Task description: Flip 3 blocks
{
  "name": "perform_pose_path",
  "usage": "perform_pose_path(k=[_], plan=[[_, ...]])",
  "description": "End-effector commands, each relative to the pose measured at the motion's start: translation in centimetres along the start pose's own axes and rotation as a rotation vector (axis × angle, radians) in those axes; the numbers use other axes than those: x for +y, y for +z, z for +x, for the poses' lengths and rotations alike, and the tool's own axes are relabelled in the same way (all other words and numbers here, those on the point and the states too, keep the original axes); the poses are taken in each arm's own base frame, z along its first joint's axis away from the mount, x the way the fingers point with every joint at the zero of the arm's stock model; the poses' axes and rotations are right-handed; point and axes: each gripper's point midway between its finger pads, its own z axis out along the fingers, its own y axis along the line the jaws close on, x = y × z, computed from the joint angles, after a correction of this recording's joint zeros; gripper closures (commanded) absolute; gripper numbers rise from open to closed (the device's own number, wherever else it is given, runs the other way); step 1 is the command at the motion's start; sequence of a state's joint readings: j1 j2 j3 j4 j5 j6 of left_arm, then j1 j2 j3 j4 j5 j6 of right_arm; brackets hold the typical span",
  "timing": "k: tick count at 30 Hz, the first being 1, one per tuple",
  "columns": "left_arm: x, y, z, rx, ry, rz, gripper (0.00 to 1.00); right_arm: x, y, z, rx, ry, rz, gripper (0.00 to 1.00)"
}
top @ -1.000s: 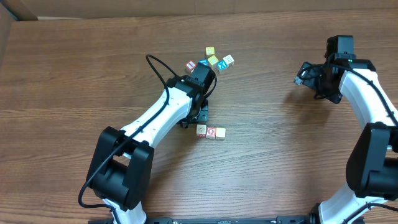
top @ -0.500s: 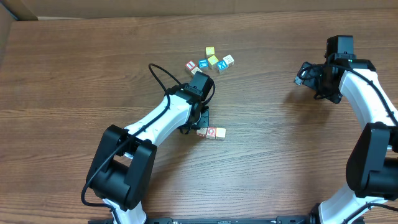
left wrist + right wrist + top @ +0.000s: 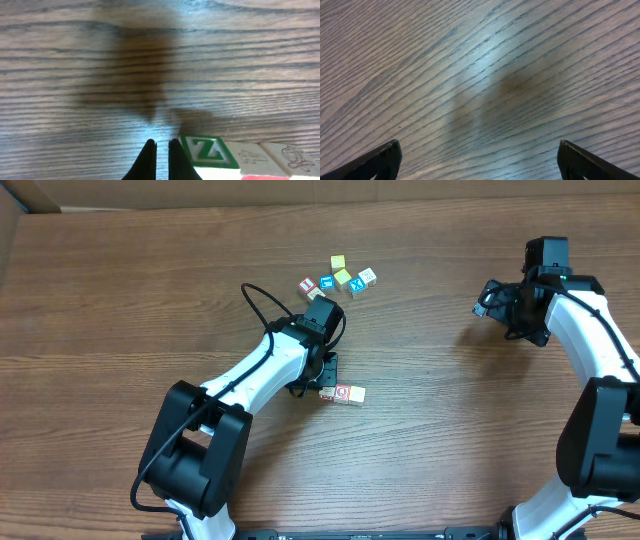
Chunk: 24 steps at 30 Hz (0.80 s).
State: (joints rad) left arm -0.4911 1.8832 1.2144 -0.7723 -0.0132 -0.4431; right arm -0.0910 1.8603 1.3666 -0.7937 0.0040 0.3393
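Three small blocks lie in a row on the table: the left one (image 3: 327, 392), the middle one with red print (image 3: 342, 393) and a tan one (image 3: 356, 394). In the left wrist view the nearest block shows a green Z (image 3: 207, 150), with two pale blocks (image 3: 247, 155) (image 3: 292, 156) to its right. My left gripper (image 3: 325, 380) (image 3: 161, 146) is shut with nothing in it, its tips low at the Z block's left edge. My right gripper (image 3: 487, 302) (image 3: 480, 155) hangs open over bare wood at the far right.
A loose cluster of other cubes lies further back: yellow ones (image 3: 338, 263) (image 3: 343, 277), blue-printed ones (image 3: 326, 282) (image 3: 358, 286), a red-printed one (image 3: 307, 284) and a pale one (image 3: 367, 276). A black cable (image 3: 255, 295) loops off the left arm.
My left gripper has moved a little down and sideways, at the left end of the row of three blocks. The right arm has not moved.
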Motion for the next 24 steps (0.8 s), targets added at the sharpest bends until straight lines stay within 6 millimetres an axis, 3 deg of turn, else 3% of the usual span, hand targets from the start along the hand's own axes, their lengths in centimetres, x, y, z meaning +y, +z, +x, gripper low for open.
perform_pose_path(k=[1,13,24], plan=[[0.7,-1.6,-1.3,-0.059,-0.049,-0.058,0.96,0.2,-0.2,-0.5,-0.016,-0.003,-0.004,0.0],[-0.9,-9.5,-5.4,-0.301,-0.107,0.058,0.96,0.2,-0.2,-0.5,-0.016,-0.003,-0.004,0.0],[-1.1,-9.8,-5.7,-0.318,-0.107,0.067,0.95,0.2,-0.2,-0.5,-0.016,-0.003,-0.004,0.0]])
